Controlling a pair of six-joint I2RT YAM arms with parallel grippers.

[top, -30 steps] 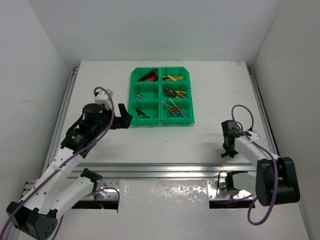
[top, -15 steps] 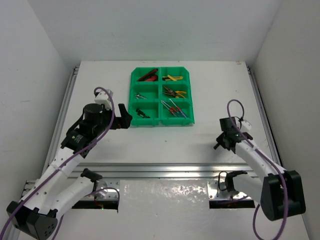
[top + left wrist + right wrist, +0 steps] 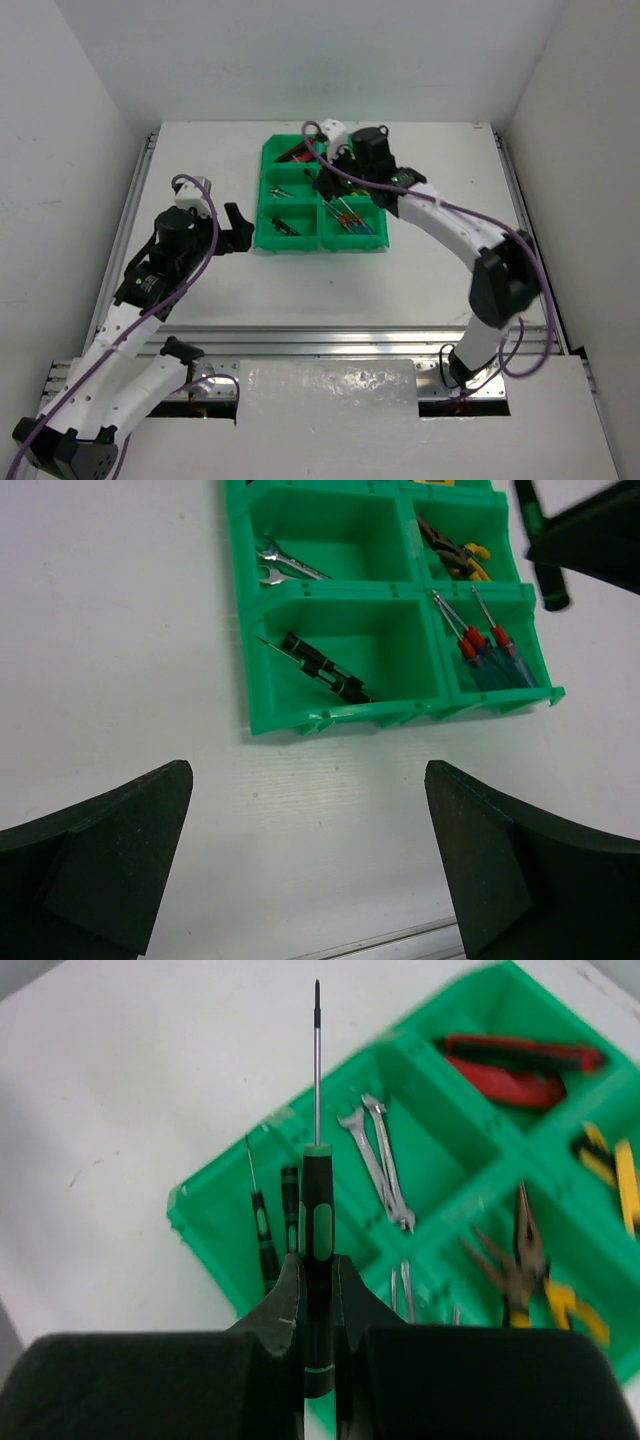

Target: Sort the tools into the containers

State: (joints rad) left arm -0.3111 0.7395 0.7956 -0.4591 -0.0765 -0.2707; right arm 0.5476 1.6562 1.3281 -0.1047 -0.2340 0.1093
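The containers are one green six-bin tray (image 3: 262, 240) at the table's middle back, holding sorted tools. My right gripper (image 3: 318, 1270) hangs over the tray (image 3: 200, 1230), shut on a black-and-green screwdriver (image 3: 318, 1210) whose thin shaft points away from the wrist. Below it lie two black-and-green screwdrivers (image 3: 265, 1235) in one bin and silver wrenches (image 3: 380, 1160) in the adjoining bin. My left gripper (image 3: 310, 860) stands open over bare table just off the tray's near-left corner, nothing between its fingers.
Other bins hold yellow-handled pliers (image 3: 530, 1260), red-and-black tools (image 3: 510, 1060), a yellow-black tool (image 3: 610, 1165) and blue-handled screwdrivers (image 3: 490, 650). White walls close in the table on three sides. A metal rail runs along the near edge (image 3: 330, 345).
My right arm has swung from the table's right front up and across to above the tray. My left gripper has shifted slightly left.
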